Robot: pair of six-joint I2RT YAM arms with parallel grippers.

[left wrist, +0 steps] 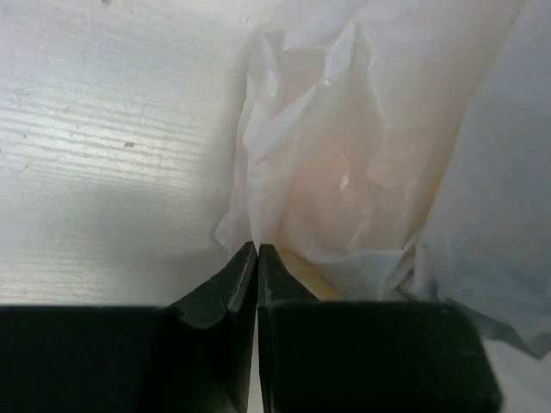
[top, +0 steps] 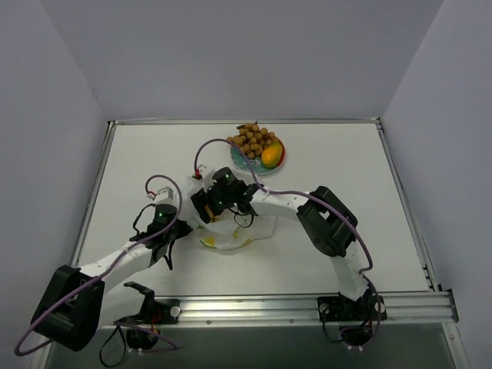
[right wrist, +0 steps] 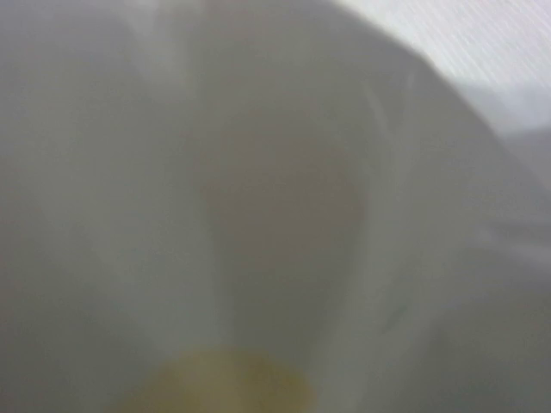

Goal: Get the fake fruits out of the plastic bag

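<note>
The left claw (left wrist: 257, 251) clamps the crinkled translucent white plastic bag (left wrist: 344, 146) by its near edge; the right claw (top: 208, 207) is unreadable.

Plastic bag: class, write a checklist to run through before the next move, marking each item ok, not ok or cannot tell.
1. Left pincer shut on the plastic bag edge: ok.
2. Bunch of tan balls on the teal plate: ok.
3. Mango-like fruit on the plate: ok.
4. Small orange fruit out of the bag: not ok; an orange glow seems to show through the plastic.
5. Right pincer open or shut: cannot tell; its wrist view is blurred by plastic.
</note>
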